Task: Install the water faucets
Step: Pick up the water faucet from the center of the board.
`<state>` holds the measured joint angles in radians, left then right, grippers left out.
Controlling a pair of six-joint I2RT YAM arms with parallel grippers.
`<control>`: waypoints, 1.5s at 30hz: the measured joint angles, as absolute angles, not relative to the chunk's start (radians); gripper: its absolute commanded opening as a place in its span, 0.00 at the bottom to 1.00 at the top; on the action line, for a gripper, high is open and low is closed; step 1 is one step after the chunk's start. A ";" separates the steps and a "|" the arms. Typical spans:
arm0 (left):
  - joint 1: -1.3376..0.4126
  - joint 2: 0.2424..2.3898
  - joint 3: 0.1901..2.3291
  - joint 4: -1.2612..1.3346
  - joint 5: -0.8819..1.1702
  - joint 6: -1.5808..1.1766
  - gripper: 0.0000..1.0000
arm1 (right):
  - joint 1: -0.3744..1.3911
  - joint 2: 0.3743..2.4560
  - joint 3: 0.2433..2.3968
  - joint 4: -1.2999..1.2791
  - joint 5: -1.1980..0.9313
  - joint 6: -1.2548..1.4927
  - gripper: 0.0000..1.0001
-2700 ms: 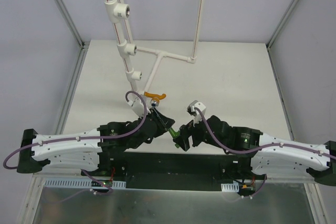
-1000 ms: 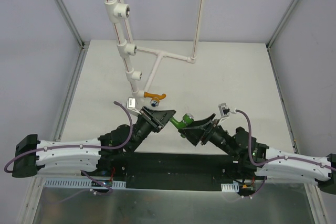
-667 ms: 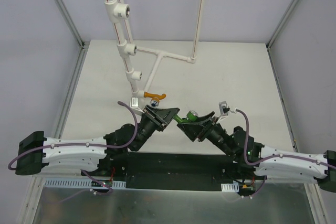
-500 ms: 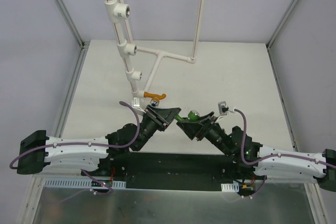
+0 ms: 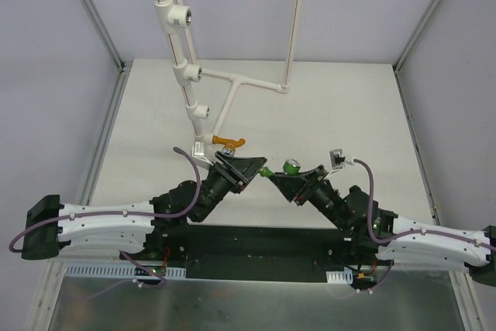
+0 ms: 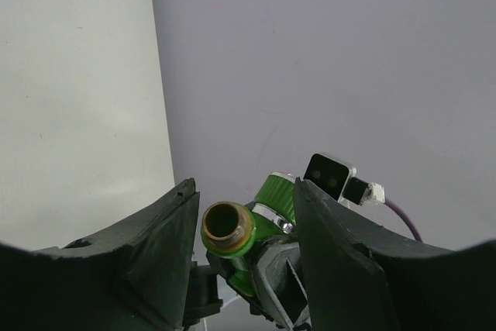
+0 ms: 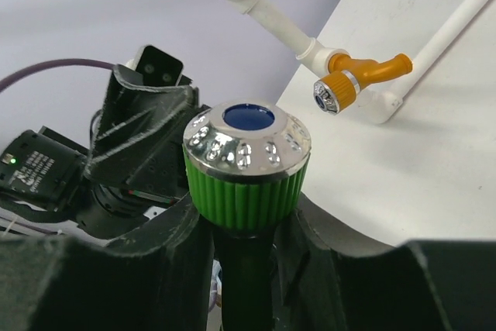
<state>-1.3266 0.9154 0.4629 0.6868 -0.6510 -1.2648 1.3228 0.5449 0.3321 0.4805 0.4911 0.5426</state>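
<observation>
Your left gripper has let go: its fingers now stand apart around the brass end of the green faucet, seen only from the left wrist. Your right gripper has clamped below the silver cap. The orange faucet sits just behind, with the table's right edge well apart.

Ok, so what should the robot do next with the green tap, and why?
Probably close the left gripper on the green tap again, before the right lets go. Its fingers stand apart around the brass end, while the right gripper looks shut on the tap, so the left seems to be only shifting its hold and is still needed.
</observation>
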 measured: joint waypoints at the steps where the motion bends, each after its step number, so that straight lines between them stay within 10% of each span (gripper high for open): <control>1: -1.327 0.902 0.475 0.654 -0.647 -1.262 0.54 | 1.322 0.528 0.344 0.438 0.489 0.538 0.00; 18: -1.327 0.905 0.699 0.239 -0.523 -1.186 0.54 | 1.323 0.417 0.479 0.096 0.347 0.455 0.00; 45: -1.325 0.954 0.704 0.270 -0.480 -1.303 0.49 | 1.322 0.395 0.451 0.148 0.438 0.440 0.00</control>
<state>-1.3247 0.9539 0.7036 0.2699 -0.4801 -1.3025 1.3224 0.3946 0.4511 0.1478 0.4377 0.4404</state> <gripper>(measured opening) 0.500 0.386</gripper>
